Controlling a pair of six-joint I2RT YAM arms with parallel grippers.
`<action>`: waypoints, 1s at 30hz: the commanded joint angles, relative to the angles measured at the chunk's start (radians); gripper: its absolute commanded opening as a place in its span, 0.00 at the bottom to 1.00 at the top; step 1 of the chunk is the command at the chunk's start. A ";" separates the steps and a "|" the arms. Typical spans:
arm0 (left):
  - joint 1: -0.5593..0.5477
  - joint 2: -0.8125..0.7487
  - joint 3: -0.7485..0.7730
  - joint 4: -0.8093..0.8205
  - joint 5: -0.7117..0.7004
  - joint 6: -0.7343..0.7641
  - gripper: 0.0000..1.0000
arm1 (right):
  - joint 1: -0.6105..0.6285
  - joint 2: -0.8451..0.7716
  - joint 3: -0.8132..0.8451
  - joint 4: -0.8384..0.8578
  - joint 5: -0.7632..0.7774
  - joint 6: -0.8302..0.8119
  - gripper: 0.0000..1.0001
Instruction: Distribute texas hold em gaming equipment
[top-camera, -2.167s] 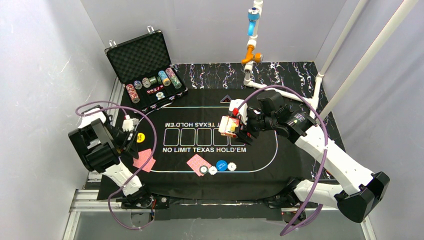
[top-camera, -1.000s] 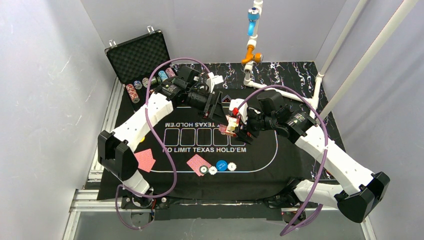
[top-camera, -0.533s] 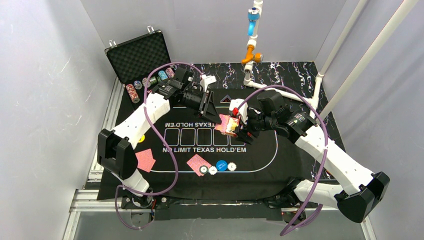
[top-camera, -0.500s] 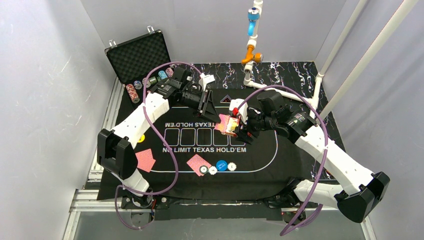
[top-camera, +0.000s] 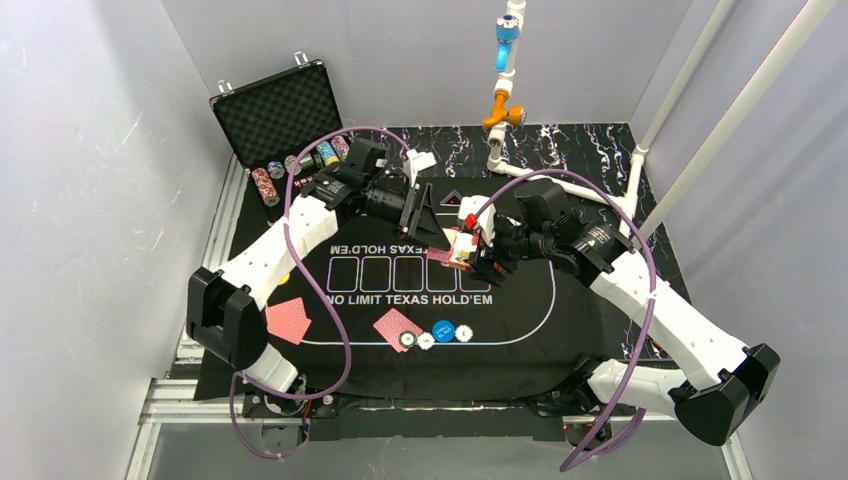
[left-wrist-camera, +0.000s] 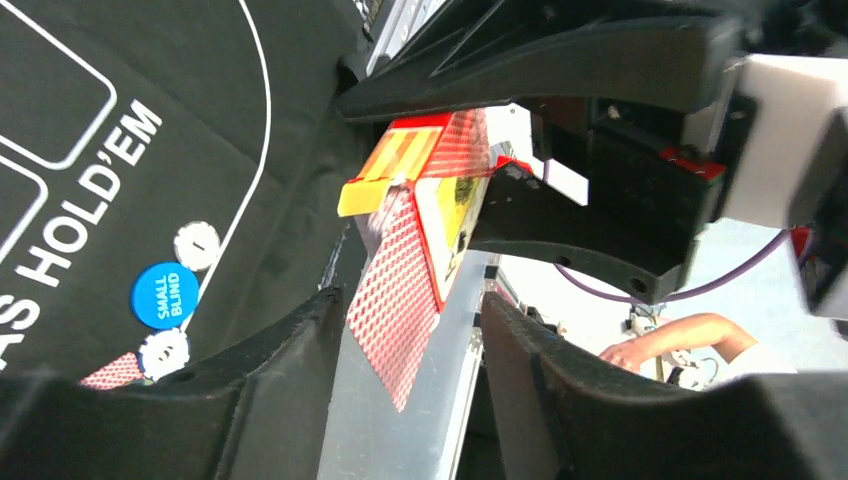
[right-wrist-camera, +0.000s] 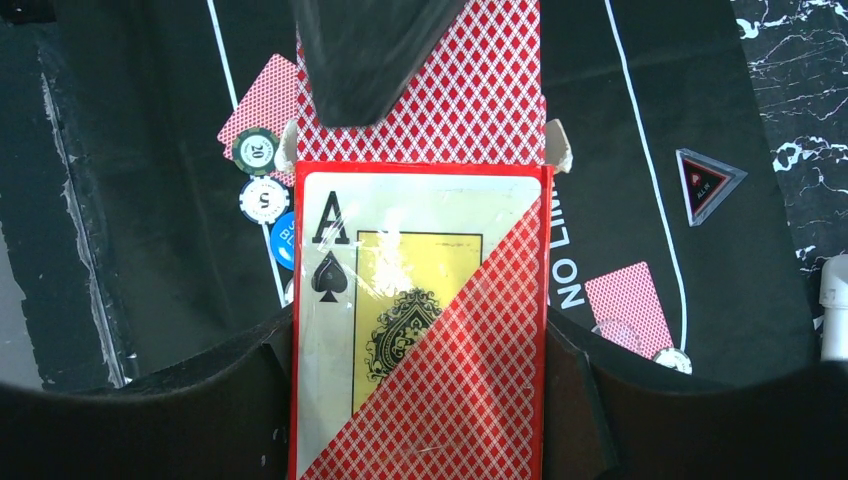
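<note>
At the far left an open black case (top-camera: 275, 115) leans its foam lid back, with stacks of striped chips (top-camera: 265, 186) lined up in its tray. The left arm crosses in front of it, so some stacks are half hidden. Over the middle of the tabletop (top-camera: 590, 145), the deck box (left-wrist-camera: 445, 190) is clamped by its long sides in the right claw (right-wrist-camera: 420, 345). Its flap is open and one red-backed card (left-wrist-camera: 390, 290) pokes out. The left claw (left-wrist-camera: 412, 300) is right at it, fingers partly apart on either side of that card, with a gap showing beside it; no firm hold can be made out. On the near side lie two small heaps of face-down cards (top-camera: 288, 320). The right heap is just beside two loose chips (top-camera: 408, 340), a blue button (left-wrist-camera: 163, 294) and a white button (top-camera: 464, 333). All this sits on a black mat (top-camera: 520, 300) printed with card outlines, laid over black marbled stone. Plain pale walls (top-camera: 90, 150) close it in, and a white pipe (top-camera: 503, 90) stands at the back
</note>
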 joint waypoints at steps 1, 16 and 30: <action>-0.016 -0.033 -0.043 -0.021 -0.015 -0.003 0.45 | 0.004 -0.023 0.062 0.064 -0.019 0.007 0.01; 0.094 -0.132 -0.085 -0.100 -0.005 0.028 0.09 | 0.003 -0.028 0.055 0.052 -0.011 0.007 0.01; 0.367 -0.163 -0.090 -0.110 0.132 0.032 0.00 | -0.003 -0.026 0.054 0.058 0.016 0.016 0.01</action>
